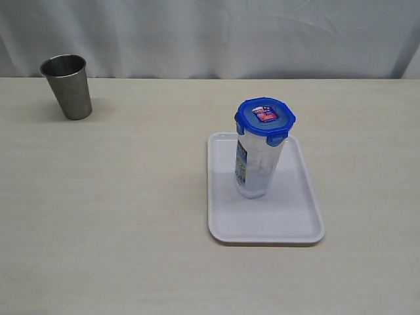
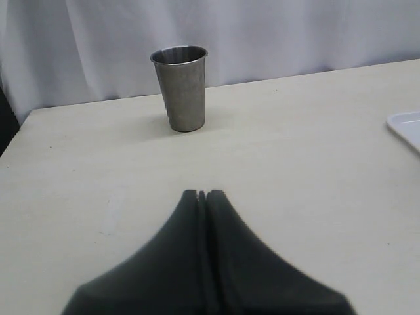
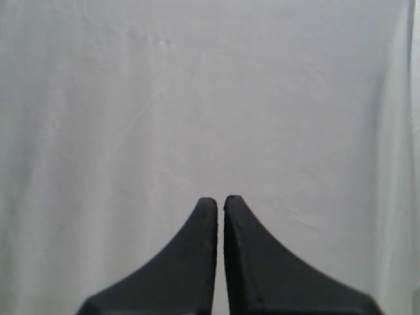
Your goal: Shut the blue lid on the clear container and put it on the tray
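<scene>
**Left end effector** [image 2: 202, 195]: fingers pressed together, nothing between them; held low over bare bench [image 2: 295, 170], pointed toward the steel cup [image 2: 179, 87]. Neither arm appeared in the exterior view.

**Right end effector** [image 3: 220, 200]: fingers drawn together with only a hairline gap, empty; it faced the white backdrop cloth [image 3: 210, 98], with no task item in its view.

**Blue lid** [image 1: 265, 118]: sat squarely on the mouth of the clear container [image 1: 259, 167], sticker face up. The flaps toward the camera lay folded down against the rim; the far ones could not be made out.

**Clear container**: stood upright on the tray [image 1: 289, 226], in its far half, label turned to the left of the exterior view.

**Tray**: lay flat on the bench, right of centre, well apart from the steel cup at the far left.

**Status, as judged**: lid fitted and container delivered to the tray, both end effectors clear. The task looked complete, apart from the unconfirmed far latches.
</scene>
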You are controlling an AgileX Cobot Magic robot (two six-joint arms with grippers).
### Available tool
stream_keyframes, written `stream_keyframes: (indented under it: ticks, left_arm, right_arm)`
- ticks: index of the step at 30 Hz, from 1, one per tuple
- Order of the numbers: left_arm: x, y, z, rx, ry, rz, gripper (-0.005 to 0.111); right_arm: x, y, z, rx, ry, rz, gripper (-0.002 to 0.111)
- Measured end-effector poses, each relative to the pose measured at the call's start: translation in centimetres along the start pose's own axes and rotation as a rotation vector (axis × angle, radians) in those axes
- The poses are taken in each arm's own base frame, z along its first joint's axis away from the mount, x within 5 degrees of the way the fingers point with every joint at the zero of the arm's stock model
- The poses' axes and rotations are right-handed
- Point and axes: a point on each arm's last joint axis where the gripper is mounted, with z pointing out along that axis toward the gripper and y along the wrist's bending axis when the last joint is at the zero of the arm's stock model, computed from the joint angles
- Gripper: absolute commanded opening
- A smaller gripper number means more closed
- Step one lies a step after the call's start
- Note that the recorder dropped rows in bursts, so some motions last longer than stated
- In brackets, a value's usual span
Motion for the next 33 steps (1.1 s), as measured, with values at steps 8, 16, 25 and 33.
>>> stream_keyframes:
  ticks: [8,16,25,33]
  left_arm:
    - [0.0,0.0,0.0,0.0,0.0,0.0,0.0]
    - [0.0,0.0,0.0,0.0,0.0,0.0,0.0]
    - [0.0,0.0,0.0,0.0,0.0,0.0,0.0]
    - [0.0,0.0,0.0,0.0,0.0,0.0,0.0]
  right_arm:
    - [4.7,0.5,-0.5,0.001,0.136,0.011,0.004]
    - [8.3,0.9,-1.3,-0.005,0.265,0.01,0.004]
    - [9.4,0.9,-1.7,-0.011,0.395,0.014,0.004]
    - [10.9,1.2,-2.5,-0.025,0.576,0.059,0.004]
